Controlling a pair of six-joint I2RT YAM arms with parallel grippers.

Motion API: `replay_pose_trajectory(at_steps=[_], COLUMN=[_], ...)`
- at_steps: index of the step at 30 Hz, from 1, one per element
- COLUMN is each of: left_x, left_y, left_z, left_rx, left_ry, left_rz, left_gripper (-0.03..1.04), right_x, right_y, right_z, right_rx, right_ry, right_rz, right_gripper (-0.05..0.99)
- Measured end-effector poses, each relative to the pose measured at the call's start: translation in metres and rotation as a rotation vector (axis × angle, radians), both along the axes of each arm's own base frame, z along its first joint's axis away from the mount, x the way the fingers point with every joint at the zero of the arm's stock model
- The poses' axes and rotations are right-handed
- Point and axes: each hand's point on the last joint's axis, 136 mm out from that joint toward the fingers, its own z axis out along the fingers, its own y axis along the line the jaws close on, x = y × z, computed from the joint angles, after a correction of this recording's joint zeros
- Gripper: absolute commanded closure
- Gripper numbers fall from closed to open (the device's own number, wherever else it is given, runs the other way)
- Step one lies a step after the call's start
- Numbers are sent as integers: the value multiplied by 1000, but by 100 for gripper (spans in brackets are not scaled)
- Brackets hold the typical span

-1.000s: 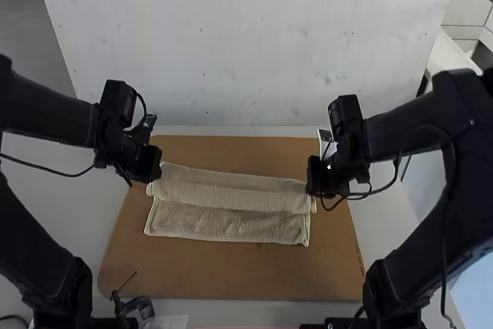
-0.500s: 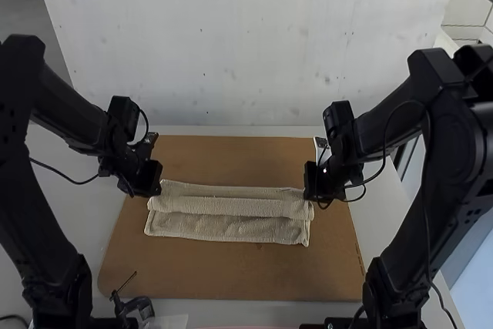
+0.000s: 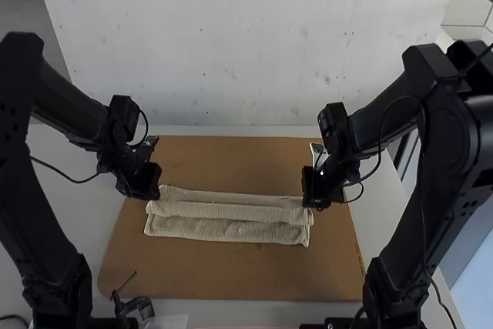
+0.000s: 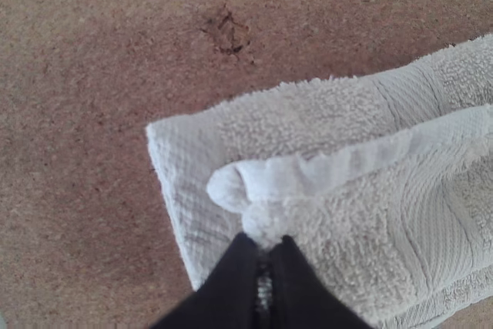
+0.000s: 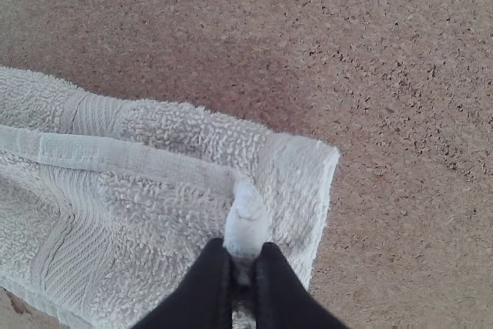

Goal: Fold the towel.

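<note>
The beige towel [image 3: 227,229] lies folded over on the brown board [image 3: 231,275], its pile nubbly with ribbed bands, the upper layer leaving a strip of the lower bare. The left claw [image 3: 154,193] and right claw [image 3: 314,203] each pinch an upper-layer corner.

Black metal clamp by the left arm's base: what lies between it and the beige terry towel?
Just a bare stretch of flat brown board between the clamp and the folded towel, in the high view.
</note>
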Motion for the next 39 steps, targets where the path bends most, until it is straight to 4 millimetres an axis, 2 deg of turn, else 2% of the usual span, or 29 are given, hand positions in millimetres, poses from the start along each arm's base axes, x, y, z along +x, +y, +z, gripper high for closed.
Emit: replay_pose_trajectory(at_steps=[3, 9, 12, 17, 27, 31, 34, 37, 39], left_x=[-1, -1, -5, -13, -28, -34, -29, -22, -17], left_y=[0, 0, 1, 1, 0, -2, 1, 2, 2], left_z=[10, 42, 54, 73, 99, 105, 105, 101, 95], left_rx=[0, -4, -6, -9, -14, -6, 3, 9, 11], left_ry=[-13, -86, -106, -138, -189, -213, -238, -256, -250], left_rz=[-1, -3, -2, -3, -8, -13, -2, 8, 14], left_gripper=[100, 100, 100, 100, 100, 100, 100, 100, 100], right_x=[-1, 2, -3, -14, -35, -34, -25, -16, -11], right_y=[2, 5, 6, 6, 4, 4, 6, 7, 8], right_z=[13, 50, 61, 74, 92, 101, 107, 105, 97], right_rx=[3, 18, 21, 26, 36, 47, 59, 61, 54], right_ry=[-28, -124, -139, -141, -144, -180, -226, -246, -230], right_rz=[7, 15, 18, 17, 14, 10, 2, -4, -7], right_gripper=[91, 91, 91, 91, 91, 91, 91, 91, 91])
